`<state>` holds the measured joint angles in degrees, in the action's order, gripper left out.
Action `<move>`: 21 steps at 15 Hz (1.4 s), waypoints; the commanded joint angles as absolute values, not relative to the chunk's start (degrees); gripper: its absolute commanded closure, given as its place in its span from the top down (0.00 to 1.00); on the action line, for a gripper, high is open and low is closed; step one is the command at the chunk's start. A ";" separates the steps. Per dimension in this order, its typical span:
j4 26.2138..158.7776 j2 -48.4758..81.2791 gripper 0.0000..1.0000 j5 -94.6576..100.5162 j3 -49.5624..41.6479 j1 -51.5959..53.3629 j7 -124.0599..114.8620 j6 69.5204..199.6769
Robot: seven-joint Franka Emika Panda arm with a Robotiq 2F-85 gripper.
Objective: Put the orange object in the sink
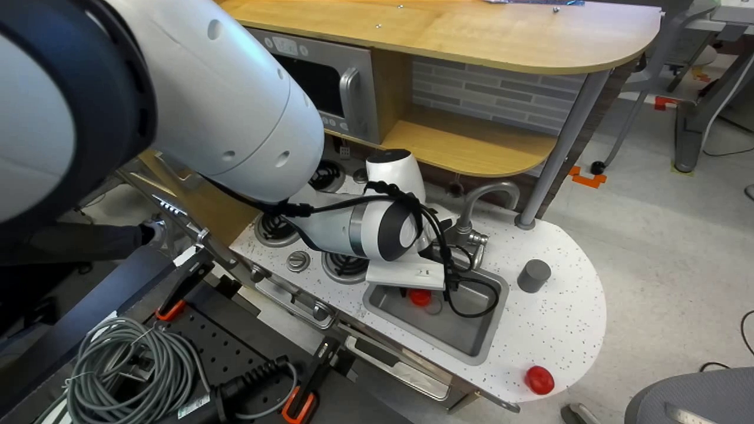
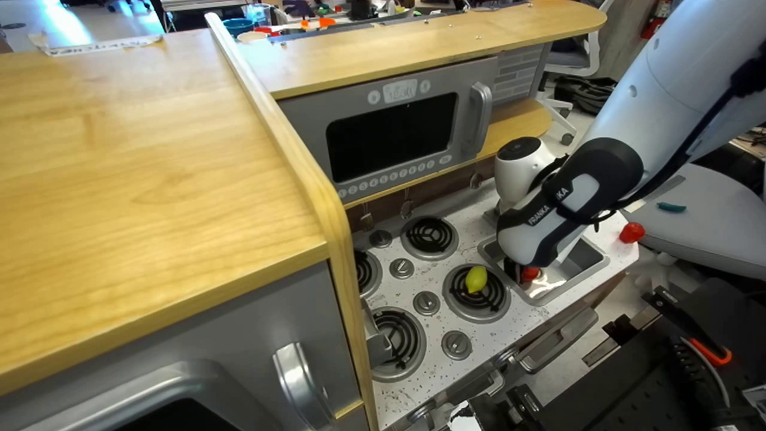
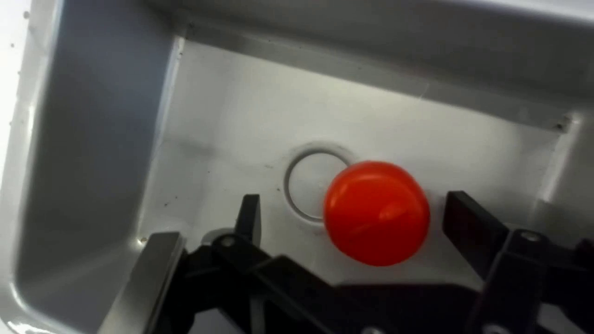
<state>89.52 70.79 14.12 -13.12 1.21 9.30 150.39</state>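
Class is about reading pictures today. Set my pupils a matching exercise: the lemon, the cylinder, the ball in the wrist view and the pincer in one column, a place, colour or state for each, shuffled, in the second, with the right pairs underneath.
Column one
1. lemon
2. cylinder
3. ball in the wrist view
4. pincer

Column two
A. in the sink
B. on a burner
C. open
D. grey, on the counter

Right pairs: 1-B, 2-D, 3-A, 4-C
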 commanded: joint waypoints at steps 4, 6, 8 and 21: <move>97.71 58.07 1.00 10.09 -5.04 -5.92 11.35 143.15; 102.04 53.83 1.00 8.47 -4.35 -7.99 10.94 144.22; 106.50 50.06 1.00 8.08 -5.58 -9.12 10.35 146.02; 128.53 27.82 1.00 -4.80 -1.44 -22.49 17.11 156.34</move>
